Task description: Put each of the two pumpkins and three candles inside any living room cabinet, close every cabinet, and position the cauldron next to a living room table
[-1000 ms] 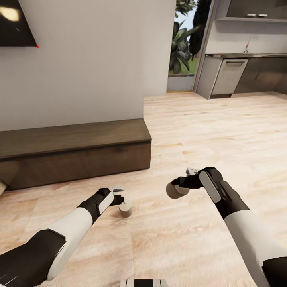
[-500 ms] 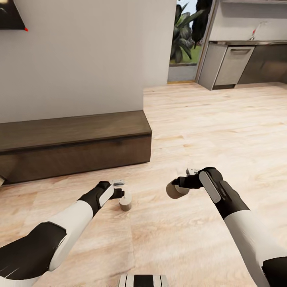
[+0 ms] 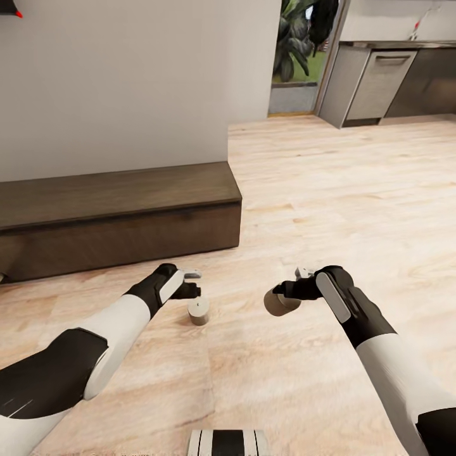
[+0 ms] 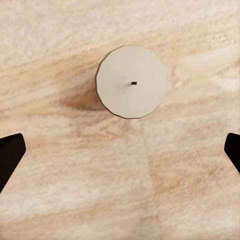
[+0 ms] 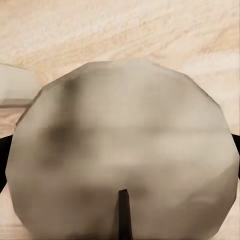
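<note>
A short grey-olive candle [image 3: 198, 311] stands upright on the wood floor, in front of the long dark-brown cabinet [image 3: 120, 215]. My left gripper [image 3: 192, 284] hangs open just above and behind it, not touching. From the left wrist view I look straight down on that candle [image 4: 132, 82], its wick in the middle, with my left gripper [image 4: 120, 152] spread wide and one dark fingertip [image 4: 9, 156] at each side of the frame. My right gripper [image 3: 283, 297] is shut on a second candle [image 3: 276, 303], held on its side above the floor. That held candle [image 5: 125, 170] looms large in the right wrist view.
The cabinet's drawer fronts look shut along a white wall [image 3: 126, 82]. Open wood floor [image 3: 354, 209] stretches to the right toward grey kitchen units [image 3: 373, 76] and a doorway with plants [image 3: 294, 50]. The floor candle's edge [image 5: 14, 90] shows beside the held one.
My left gripper has stayed open and drawn up and back from the floor candle. The head view has shifted, so the cabinet sits higher in the picture. The right gripper still holds its candle.
</note>
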